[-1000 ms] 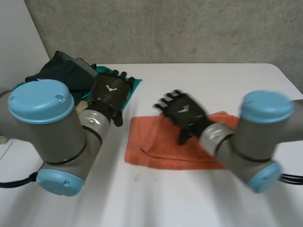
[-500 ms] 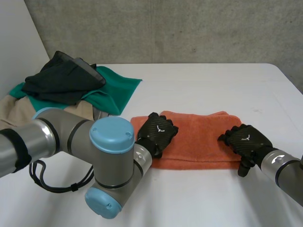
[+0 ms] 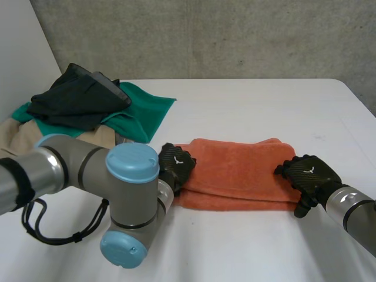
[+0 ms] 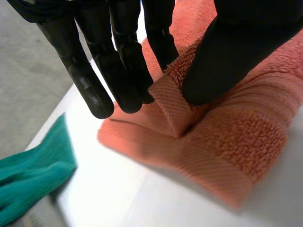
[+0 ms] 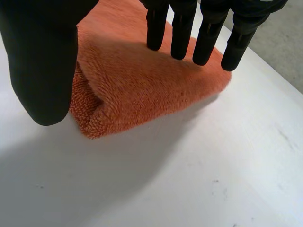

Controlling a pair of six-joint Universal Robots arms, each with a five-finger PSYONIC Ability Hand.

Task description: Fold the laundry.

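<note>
Orange towel (image 3: 235, 170): folded into a long band, lying flat on the white table (image 3: 247, 106), around the middle and between the two hands.

Head view. Left hand (image 3: 175, 165) sits on the towel's left end, toward the far corner. Left arm (image 3: 70, 176) crosses in front of it. Right hand (image 3: 308, 175) rests on the towel's right end, over the near edge, knuckles up. A pile of other laundry lies at the far left of the table, well apart from the towel: black garment (image 3: 76, 97) on top, green cloth (image 3: 144, 108) under it, beige cloth (image 3: 17, 138) at the bottom.

Left wrist view. Left hand (image 4: 118, 61): a raised ridge of towel (image 4: 227, 142) stands between the thumb and the nearest finger, pinched there. The other fingers are straight and point down just past the towel's end. Green cloth (image 4: 28, 179) lies beyond the fingertips, apart from the towel, with bare table (image 4: 118, 189) between them.

Right wrist view. Right hand (image 5: 42, 61): fingers straight, thumb set wide from them. The folded end of the towel (image 5: 142, 90) lies in that span, the thumb beside its edge, the fingertips over its top. Cannot tell whether the fingertips touch the pile. No grasp seen.
</note>
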